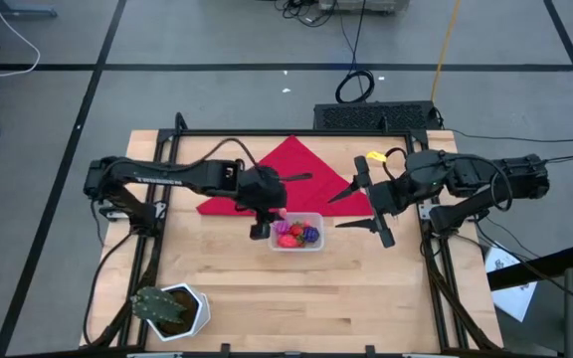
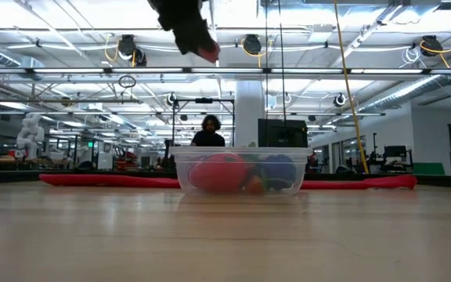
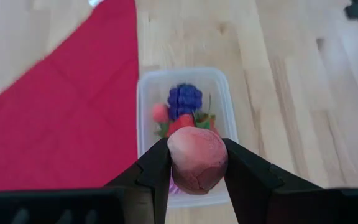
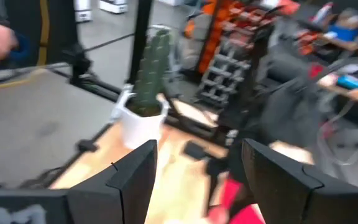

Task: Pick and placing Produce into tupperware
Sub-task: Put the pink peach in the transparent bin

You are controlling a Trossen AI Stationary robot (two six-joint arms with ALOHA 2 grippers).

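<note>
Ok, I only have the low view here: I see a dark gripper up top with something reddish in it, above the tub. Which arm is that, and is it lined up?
Observer: That is the left gripper; from above it sits at the left end of the tupperware, not over its middle.
Operator: What exactly is it holding?
Observer: A pinkish-red ball, clamped between both fingers.
Operator: What is already in the tub?
Observer: A purple grape bunch and a few red pieces.
Operator: And the right arm?
Observer: The right gripper is open and empty, off the tub's right end.
</note>
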